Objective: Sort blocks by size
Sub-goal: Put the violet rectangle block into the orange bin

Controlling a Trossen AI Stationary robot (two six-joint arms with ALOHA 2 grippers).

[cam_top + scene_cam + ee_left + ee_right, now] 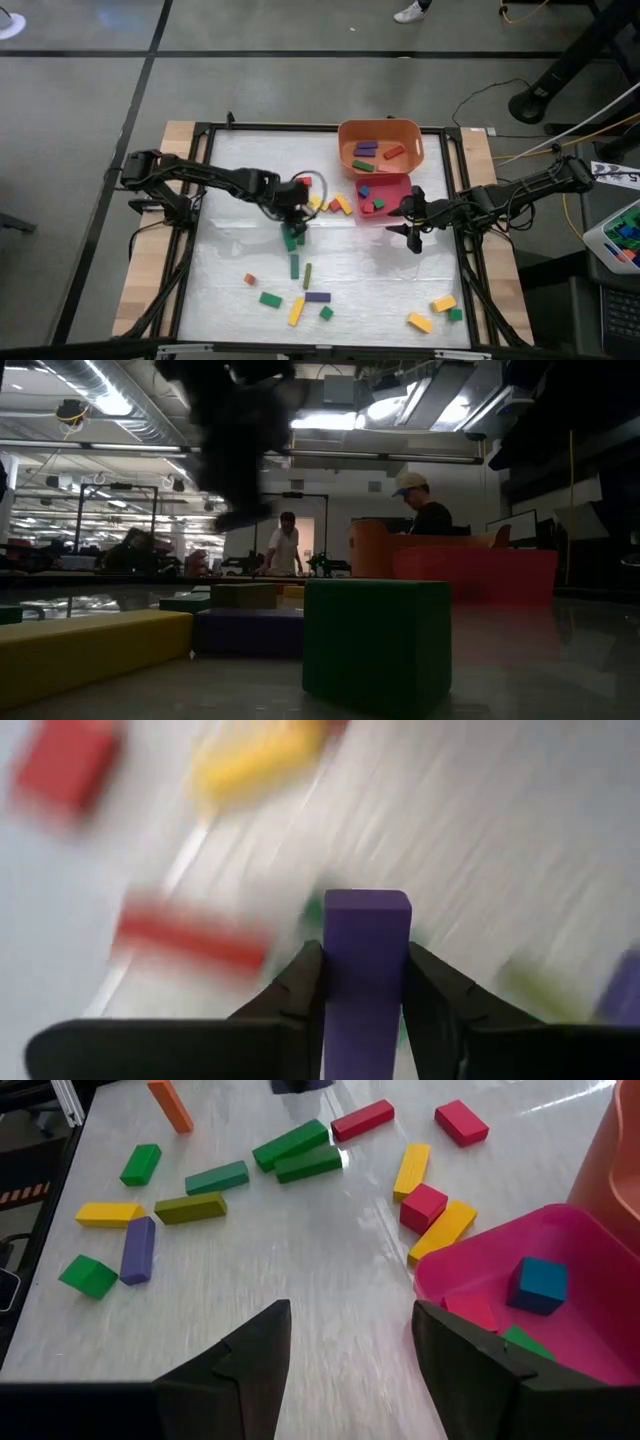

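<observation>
Centre-left of the high view: left gripper (362, 982) pinches a purple bar (366, 970) across its narrow faces. Rigid, light, smooth wood; a mid-length hold seems soundest. Right of centre: right gripper (415, 232) spread, empty, beside the pink tray (400, 181).

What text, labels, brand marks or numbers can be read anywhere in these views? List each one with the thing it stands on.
Little can be read.
The blocks, the orange bin and the pink tray carry no lettering.
The purple block in the left tool has plain faces.
A white sheet right of the table shows large black characters, a 5 among them.
</observation>
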